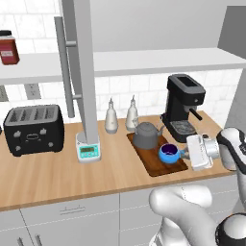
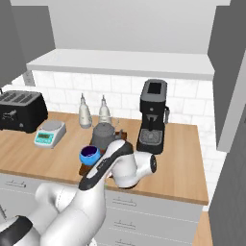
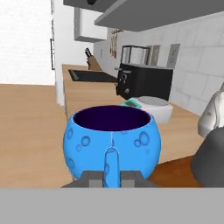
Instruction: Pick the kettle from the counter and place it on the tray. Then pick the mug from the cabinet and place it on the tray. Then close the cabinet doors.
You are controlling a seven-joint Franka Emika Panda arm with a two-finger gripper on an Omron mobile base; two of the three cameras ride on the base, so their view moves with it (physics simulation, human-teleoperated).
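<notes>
The left base view looks from behind and left of the arm, forward and down across the counter [image 1: 48, 178]; the tray [image 1: 158, 166] lies toward 4 o'clock of frame centre. The right base view looks from behind and right, tray [image 2: 85, 169] toward 8 o'clock. Both share the kettle [image 1: 145, 135], coffee machine [image 1: 184, 106], two bottles [image 1: 120, 115], scale [image 1: 88, 152] and toaster [image 1: 33, 129]. The hand view sits low and very close, looking level along the counter, the mug [image 3: 112, 141] dead ahead.
</notes>
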